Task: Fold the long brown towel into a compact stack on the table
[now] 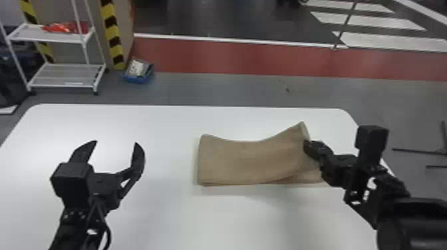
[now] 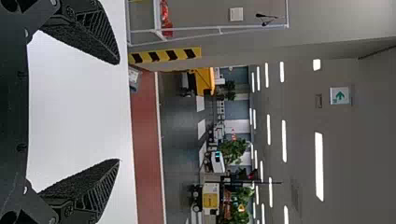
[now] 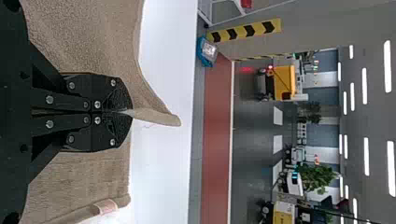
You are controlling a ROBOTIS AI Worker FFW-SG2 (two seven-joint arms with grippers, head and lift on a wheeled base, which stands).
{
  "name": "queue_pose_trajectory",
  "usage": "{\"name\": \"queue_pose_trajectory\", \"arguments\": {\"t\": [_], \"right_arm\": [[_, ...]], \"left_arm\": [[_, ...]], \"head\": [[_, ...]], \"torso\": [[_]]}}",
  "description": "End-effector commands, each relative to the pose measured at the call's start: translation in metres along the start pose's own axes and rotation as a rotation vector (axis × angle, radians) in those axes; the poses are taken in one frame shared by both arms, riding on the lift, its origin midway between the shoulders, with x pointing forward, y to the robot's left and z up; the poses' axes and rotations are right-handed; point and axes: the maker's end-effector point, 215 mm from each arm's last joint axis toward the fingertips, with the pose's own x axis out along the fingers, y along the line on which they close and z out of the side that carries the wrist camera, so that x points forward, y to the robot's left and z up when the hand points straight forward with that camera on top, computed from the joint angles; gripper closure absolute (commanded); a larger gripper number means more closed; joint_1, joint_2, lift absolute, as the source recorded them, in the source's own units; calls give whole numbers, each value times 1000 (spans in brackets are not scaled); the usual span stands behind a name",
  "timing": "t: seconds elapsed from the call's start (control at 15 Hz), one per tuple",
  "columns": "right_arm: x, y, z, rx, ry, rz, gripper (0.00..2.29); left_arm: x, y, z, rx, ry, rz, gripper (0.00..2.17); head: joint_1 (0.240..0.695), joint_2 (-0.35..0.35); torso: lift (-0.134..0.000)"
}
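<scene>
1. Far left, past the table, there's a white wire rack [image 1: 66, 75] on the floor with some red stuff [image 1: 68, 28] on its upper shelf. Striped posts [image 1: 113, 36] stand next to it, and a blue bin [image 1: 137, 79] sits on the floor just beside them.
2. Next up is the left gripper [image 1: 116, 143], over the left part of the white table [image 1: 156, 212]. Its jaws are spread wide with nothing between them, well apart from the towel.
3. The brown towel [image 1: 246, 161] is right of the table's middle, already doubled over. Its left end is a pretty straight edge on the tabletop. The upper layer dips in the middle, then climbs to a raised corner on the right, with more towel lying below that.
4. The right gripper [image 1: 308, 147] is at the towel's right end, jaws clenched on the edge of the raised layer. In the right wrist view, a narrow bit of cloth pokes out past the fingertips, and a little pinkish label [image 3: 106, 206] shows near the edge of another part of the towel.
</scene>
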Motion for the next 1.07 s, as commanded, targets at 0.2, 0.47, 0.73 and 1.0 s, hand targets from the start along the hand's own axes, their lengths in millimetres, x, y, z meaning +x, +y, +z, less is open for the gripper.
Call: {"name": "queue_pose_trajectory", "arguments": {"t": [0.2, 0.47, 0.73, 1.0], "right_arm": [[6, -49, -52, 11, 118, -65, 1413], [27, -33, -55, -49, 72, -37, 1413], [5, -41, -7, -36, -36, -43, 1413], [7, -82, 0, -39, -21, -95, 1413]], "left_arm": [[-2, 1, -11, 3, 20, -9, 147], [2, 3, -17, 7, 30, -8, 147], [6, 4, -19, 12, 33, -8, 147], [5, -1, -23, 13, 38, -17, 147]], "head": [[695, -158], [695, -188], [695, -169], [695, -191]], "torso": [[-112], [-112], [-112], [-112]]}}
